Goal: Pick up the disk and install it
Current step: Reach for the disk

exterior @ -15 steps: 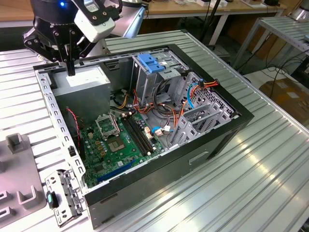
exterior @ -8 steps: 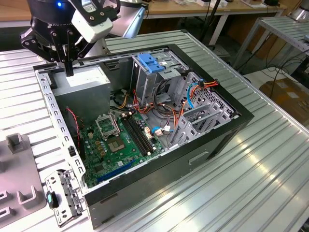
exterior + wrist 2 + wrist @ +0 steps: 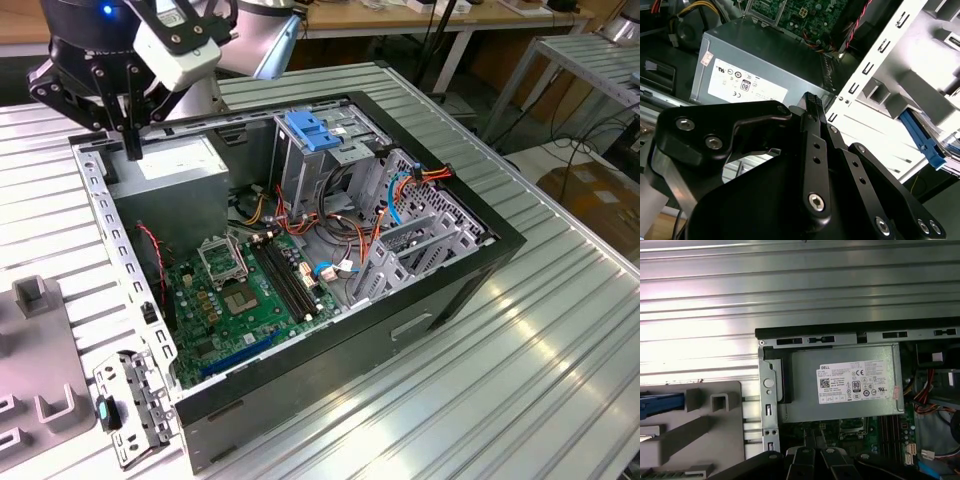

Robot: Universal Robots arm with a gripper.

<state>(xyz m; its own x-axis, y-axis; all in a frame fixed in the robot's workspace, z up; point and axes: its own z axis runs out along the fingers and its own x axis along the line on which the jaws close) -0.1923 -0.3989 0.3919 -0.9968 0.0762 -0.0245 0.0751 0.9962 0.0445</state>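
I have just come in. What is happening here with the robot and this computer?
A robot's gripper, shut and carrying nothing, hangs over one corner of an open computer case that lies on a ribbed metal table. It is nearest the grey power supply. A blue bracket sits on the metal drive cage inside.

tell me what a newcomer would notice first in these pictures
The open computer case dominates the ribbed metal table, its green motherboard bare inside. A bright blue plastic bracket tops the drive cage, and the black gripper hangs over the grey power supply at the exterior view's left.
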